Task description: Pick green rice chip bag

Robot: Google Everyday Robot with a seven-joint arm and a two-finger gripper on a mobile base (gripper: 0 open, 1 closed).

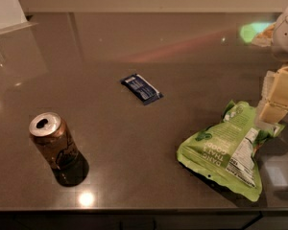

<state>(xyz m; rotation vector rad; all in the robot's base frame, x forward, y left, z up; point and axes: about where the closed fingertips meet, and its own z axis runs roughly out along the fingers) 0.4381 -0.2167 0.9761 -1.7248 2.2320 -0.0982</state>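
In the camera view, the green rice chip bag (223, 152) is seen lying flat and crinkled on the counter (134, 42) at about four o'clock, close to the near edge. The tool (274, 108) is found at three o'clock, by the right border, just at the bag's upper right corner. Whether it is open or closed, and whether anything is held by it, cannot be told. A can (53, 145) is stood upright at eight o'clock and a blue wrapper (141, 88) is laid near the centre, both well apart from the bag.

Only a corner of the bag appears to be in line with the raised tool, so a thin pinch is possible, and the slick pouch may be lost as it is raised. If the tool is pressed down, the bag may be pushed toward six o'clock and off the near edge. The chips may be crushed by a hard squeeze.
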